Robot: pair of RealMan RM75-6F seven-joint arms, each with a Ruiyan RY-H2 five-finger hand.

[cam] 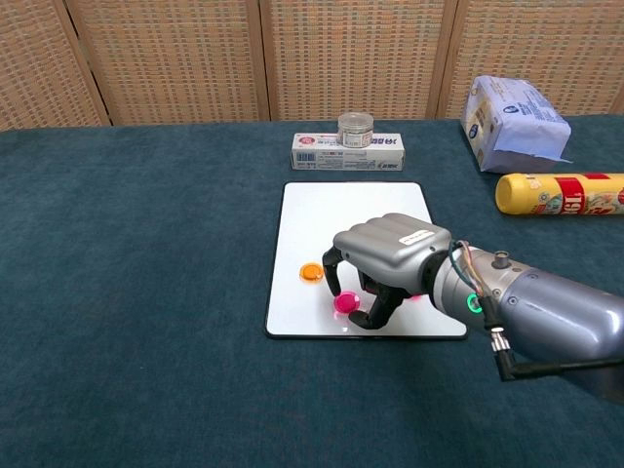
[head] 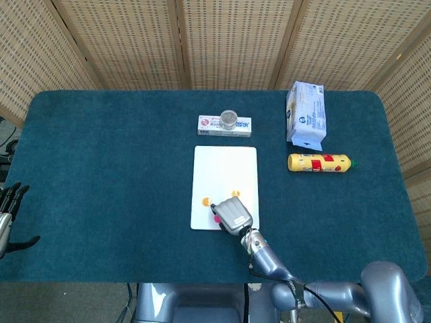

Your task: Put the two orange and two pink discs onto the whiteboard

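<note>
Chest view: your right hand (cam: pixel 385 258) sits low over the near edge of the whiteboard (cam: pixel 356 210), knuckles up, wrist trailing off to the right

Fingers: curled down around a pink disc (cam: pixel 345 303); fingertips (cam: pixel 336 289) at its rim, thumb hooked at the near side; whether they pinch it or have let go, you cannot tell

Why there: the disc lies on the board's near left part; judged a placing, not a pickup

Orange discs: one (cam: pixel 311 272) on the board just left of the hand; a second (head: pixel 236 194) peeks out past the knuckles in the head view

Second pink disc: a pink sliver under the palm; too hidden to confirm

Left hand (head: pixel 8 210): parked at the counter (head: pixel 101 168) edge, far left; fingers apart, holding nothing
</note>
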